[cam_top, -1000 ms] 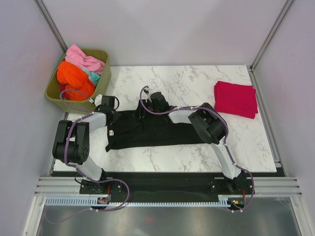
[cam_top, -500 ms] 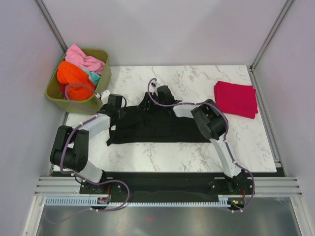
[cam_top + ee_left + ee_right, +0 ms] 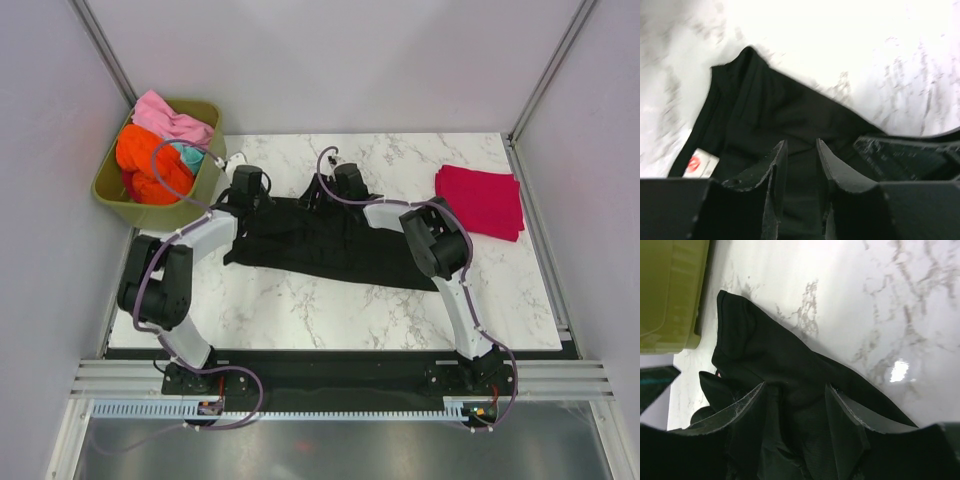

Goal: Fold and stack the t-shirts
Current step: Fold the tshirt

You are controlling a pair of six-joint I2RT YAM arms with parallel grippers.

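Left gripper (image 3: 800,145) closing, right gripper (image 3: 795,387) clamped on a bunch of the black t-shirt (image 3: 320,245), which lies mid-table (image 3: 300,320).
With one side freed first, the fold may skew, or a lifting finger may drag cloth back. A second ago the left jaws were clenched and the shirt lay nearer.
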